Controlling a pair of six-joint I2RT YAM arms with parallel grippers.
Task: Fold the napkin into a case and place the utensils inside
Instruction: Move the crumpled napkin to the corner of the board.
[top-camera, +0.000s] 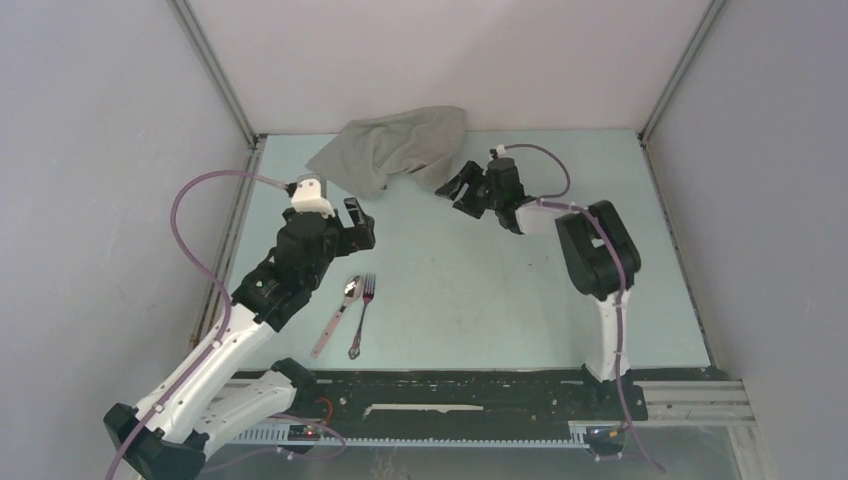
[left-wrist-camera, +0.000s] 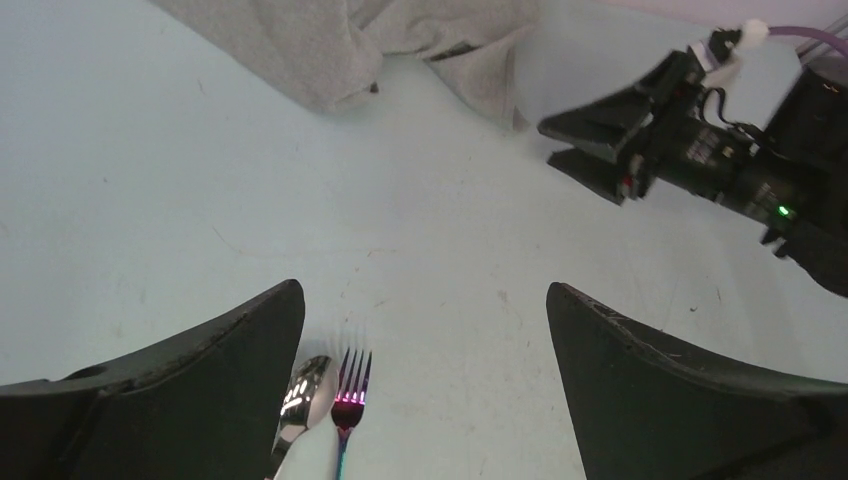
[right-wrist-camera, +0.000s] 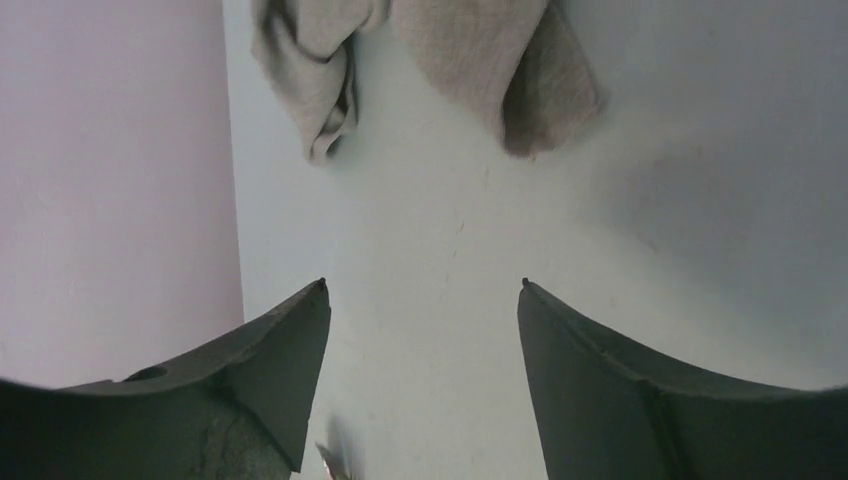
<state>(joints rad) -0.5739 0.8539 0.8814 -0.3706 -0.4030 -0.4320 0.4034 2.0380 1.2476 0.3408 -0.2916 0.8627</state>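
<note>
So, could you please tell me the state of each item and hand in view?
napkin: crumpled in a heap, not yet folded.
spoon: lying flat, not held.
fork: lying flat beside the spoon, not held.
left hand: open, empty.
right hand: open, empty.

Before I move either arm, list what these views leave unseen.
Napkin: crumpled in the top view, corners buried in its folds; both wrist views cut it at the top edge.
Spoon and fork: handles cut by the left wrist view's bottom edge.
Shiny speck, right wrist view's bottom edge: blurred, unidentifiable.
</note>
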